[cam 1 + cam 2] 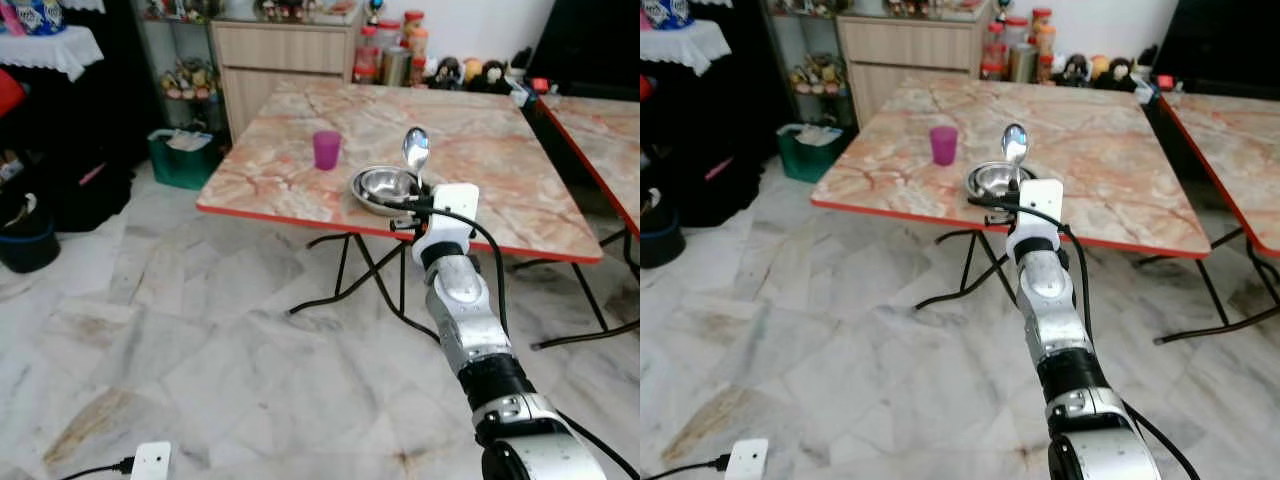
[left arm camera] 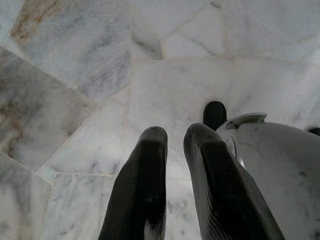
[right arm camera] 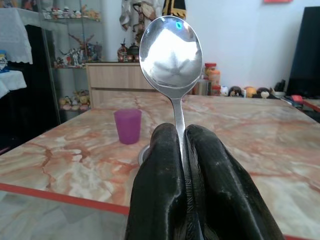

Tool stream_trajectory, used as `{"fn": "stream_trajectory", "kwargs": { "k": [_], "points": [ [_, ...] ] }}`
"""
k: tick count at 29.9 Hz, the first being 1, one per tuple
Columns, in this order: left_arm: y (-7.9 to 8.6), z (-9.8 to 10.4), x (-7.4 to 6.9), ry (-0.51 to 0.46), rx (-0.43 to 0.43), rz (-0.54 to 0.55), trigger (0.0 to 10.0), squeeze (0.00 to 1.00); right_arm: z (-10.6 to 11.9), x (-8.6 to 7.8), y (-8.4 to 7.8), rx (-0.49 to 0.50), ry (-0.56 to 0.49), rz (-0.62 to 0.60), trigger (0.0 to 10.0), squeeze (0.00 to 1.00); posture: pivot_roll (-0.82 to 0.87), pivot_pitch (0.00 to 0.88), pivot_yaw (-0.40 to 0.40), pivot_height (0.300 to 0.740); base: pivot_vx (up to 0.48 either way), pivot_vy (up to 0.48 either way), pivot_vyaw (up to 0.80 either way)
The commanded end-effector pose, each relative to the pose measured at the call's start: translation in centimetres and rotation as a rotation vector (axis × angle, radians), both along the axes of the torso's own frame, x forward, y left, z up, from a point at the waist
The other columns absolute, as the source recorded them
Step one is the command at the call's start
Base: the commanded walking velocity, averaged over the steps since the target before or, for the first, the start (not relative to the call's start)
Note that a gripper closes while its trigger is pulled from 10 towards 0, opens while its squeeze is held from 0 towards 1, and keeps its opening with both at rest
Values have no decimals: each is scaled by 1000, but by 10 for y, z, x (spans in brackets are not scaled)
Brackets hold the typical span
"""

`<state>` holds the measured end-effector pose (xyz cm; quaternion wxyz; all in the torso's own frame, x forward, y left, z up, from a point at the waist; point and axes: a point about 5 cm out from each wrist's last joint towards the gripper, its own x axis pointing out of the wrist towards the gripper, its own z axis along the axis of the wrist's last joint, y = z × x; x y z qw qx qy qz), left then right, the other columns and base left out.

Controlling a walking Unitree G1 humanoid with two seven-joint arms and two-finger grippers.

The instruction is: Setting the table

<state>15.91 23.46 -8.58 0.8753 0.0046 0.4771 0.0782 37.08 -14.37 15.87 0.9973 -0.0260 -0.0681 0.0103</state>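
My right gripper [image 1: 415,205] is raised before the near edge of the marble table [image 1: 500,170] and is shut on a steel spoon [image 1: 415,152], whose bowl stands upright above the fingers [image 3: 165,165]. Right behind it on the table sits a steel bowl [image 1: 380,187]. A purple cup [image 1: 326,149] stands to the bowl's left, also visible as the cup [image 3: 127,126] in the right wrist view. My left gripper [image 2: 172,137] hangs idle over the floor with its fingers close together and nothing between them.
A second marble table [image 1: 600,140] stands at the right. A wooden cabinet [image 1: 280,60] with jars and toys beside it is behind the table. A green bin [image 1: 182,157] and dark bags lie at the left. A white part of my left gripper shows above the floor.
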Motion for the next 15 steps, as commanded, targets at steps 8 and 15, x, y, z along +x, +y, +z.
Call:
{"fn": "stream_trajectory", "kwargs": {
  "k": [8, 15],
  "points": [
    [-2, 0, 0, 3, 1, -11, 10000, 0, 2, 0, -9, 12, -6, -27, 10000, 0, 36, 0, 9, 740, 180, 0, 0],
    [-2, 0, 0, 5, -1, -10, 10000, 0, 0, 0, -10, 12, 2, -38, 10000, 0, 38, 0, 11, 740, 267, 0, 0]
  ]
}}
